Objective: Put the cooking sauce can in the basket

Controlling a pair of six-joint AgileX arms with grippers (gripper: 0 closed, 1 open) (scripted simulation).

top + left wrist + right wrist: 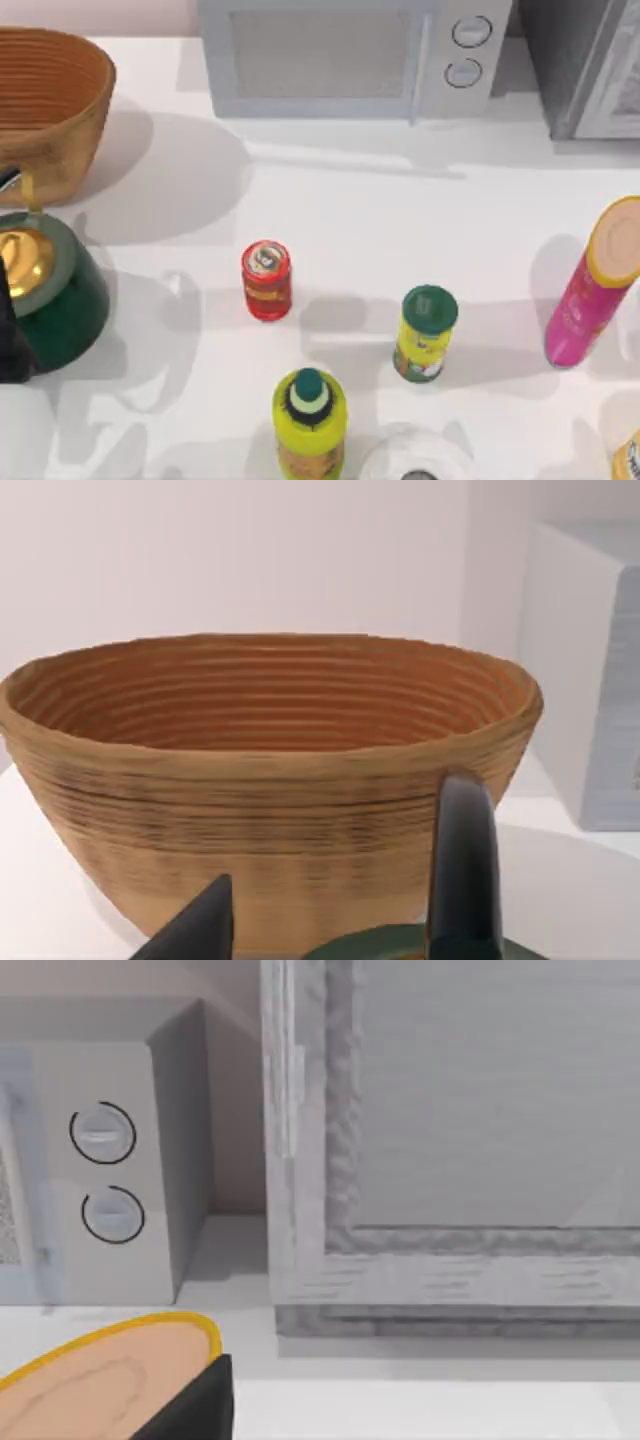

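The cooking sauce can (266, 280) is a short red cylinder with a yellow band. It stands upright left of the table's middle, with no gripper near it. The basket (50, 105) is a large woven orange-brown bowl at the far left corner. It also looms close in the left wrist view as the basket (270, 780). My left gripper (330, 920) hangs open and holds nothing, just above the green pot and facing the basket's outer wall. A dark part of my left arm (12, 335) shows at the left edge. A dark piece of my right gripper (195, 1408) sits beside the pink tube's top.
A dark green pot with a gold lid (45, 290) stands between the basket and my left arm. A yellow green-lidded can (425, 333), a yellow-green bottle (310, 412) and a tall pink tube (592, 285) stand nearby. A microwave (350, 55) lines the back.
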